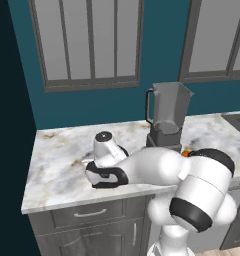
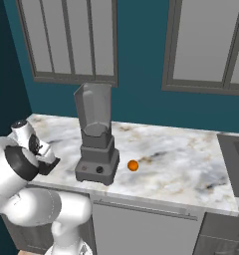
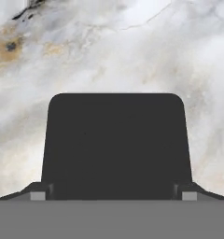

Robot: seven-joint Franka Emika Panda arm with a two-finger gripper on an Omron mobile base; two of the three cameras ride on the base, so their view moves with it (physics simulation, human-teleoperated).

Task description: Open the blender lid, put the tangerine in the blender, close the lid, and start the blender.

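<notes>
Gripper [image 3: 115, 196]: nearest item, low over the marble counter [image 1: 57, 160] to the left of the blender. In the hand view its two dark finger tips [image 3: 38, 192] stand far apart, one at each side of the blender lid; jaws wide, the pads at or just outside the lid's edges, whether touching cannot be told.

Blender lid [image 3: 116, 144]: flat black square cap with rounded corners, lying on the marble between the finger tips.

Robot arm [image 1: 157, 167]: white with dark joints, bent low across the counter's front edge, wrist turned downward.

Blender [image 2: 95, 144]: dark grey boxy base with a small front knob, standing on the counter just right of the arm's hand. Translucent grey pitcher on top, open, no cap on it.

Tangerine [image 2: 133, 165]: small orange fruit on the counter, near the blender base on its right, apart from it.

Windows [image 2: 71, 40]: grey-framed, on the teal wall behind the counter.
</notes>
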